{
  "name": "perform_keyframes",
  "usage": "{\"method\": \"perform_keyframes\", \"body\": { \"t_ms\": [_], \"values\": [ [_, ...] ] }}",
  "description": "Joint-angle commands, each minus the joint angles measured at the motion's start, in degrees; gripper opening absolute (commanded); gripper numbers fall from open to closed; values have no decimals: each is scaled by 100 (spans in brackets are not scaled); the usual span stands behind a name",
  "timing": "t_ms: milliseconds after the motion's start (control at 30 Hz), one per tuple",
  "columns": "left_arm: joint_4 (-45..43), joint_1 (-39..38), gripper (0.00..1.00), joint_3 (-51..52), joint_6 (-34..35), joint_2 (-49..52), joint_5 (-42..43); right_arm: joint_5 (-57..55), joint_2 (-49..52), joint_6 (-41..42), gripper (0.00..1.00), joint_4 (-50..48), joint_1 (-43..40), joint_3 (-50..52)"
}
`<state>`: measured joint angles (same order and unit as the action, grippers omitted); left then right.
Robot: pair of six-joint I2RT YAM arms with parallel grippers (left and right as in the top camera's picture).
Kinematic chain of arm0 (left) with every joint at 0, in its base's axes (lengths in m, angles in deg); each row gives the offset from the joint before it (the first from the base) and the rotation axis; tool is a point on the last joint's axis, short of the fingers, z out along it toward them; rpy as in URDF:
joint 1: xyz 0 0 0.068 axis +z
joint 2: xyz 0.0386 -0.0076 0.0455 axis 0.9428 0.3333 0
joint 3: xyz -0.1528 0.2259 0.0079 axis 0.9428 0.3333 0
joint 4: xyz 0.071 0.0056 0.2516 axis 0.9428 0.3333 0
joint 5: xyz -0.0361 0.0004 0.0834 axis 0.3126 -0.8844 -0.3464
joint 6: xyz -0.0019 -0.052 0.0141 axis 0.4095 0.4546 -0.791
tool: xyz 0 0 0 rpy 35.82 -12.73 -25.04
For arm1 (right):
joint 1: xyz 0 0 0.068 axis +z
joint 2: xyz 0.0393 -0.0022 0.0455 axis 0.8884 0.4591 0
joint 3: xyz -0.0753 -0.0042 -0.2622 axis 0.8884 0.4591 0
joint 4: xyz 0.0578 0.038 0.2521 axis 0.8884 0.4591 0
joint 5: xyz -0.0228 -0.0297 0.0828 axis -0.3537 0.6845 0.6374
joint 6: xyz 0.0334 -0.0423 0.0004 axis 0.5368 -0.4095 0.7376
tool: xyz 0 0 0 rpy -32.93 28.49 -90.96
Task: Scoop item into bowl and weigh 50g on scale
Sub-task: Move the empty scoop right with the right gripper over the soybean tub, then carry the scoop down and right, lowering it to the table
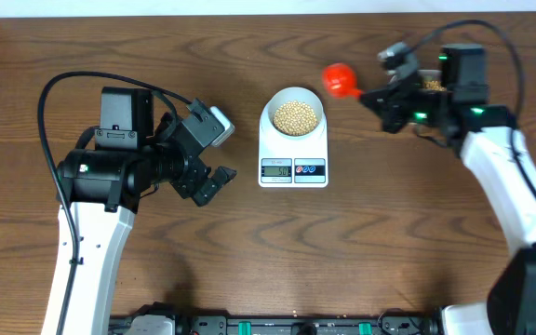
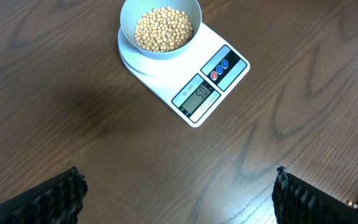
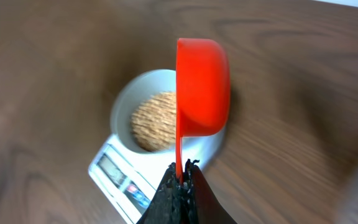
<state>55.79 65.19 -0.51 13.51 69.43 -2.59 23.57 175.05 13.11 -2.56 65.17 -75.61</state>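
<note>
Right-rear of the scale [image 1: 293,170], right gripper [image 3: 183,180] pinches the red scoop [image 3: 201,87] by its handle, axis toward the bowl [image 1: 272,104] of soybeans [image 1: 296,115]; left gripper [image 2: 178,193] wide, empty.

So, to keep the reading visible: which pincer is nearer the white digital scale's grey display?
Left. The left pincer hangs open just beside the display; right pincer, gripping a red plastic scoop, sits past the scale's far-right corner.

Brown wood-grain table [image 1: 249,242] under my arms. The scale [image 1: 293,170] sits flat on it, centre-back. Possibly a bean tub [image 1: 430,84] far right, mostly hidden.
</note>
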Motion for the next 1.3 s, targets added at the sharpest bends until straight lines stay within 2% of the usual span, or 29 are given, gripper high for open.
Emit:
{"method": "perform_keyframes", "body": {
  "t_ms": [0,133,300,933,1267],
  "values": [
    [13,24,98,-96,-52,-42,94,-708,-400,-337,1,286,-413,-103],
    [11,24,98,-96,-52,-42,92,-2291,-592,-938,1,710,-739,-103],
    [11,24,98,-96,-52,-42,92,-3783,-546,-1488,1,892,-684,-98],
    [11,24,98,-96,-52,-42,94,-4636,-549,-1486,3,654,-678,-98],
    [11,24,98,-96,-52,-42,92,-4597,-549,-1482,7,479,-240,-101]
  ]
}}
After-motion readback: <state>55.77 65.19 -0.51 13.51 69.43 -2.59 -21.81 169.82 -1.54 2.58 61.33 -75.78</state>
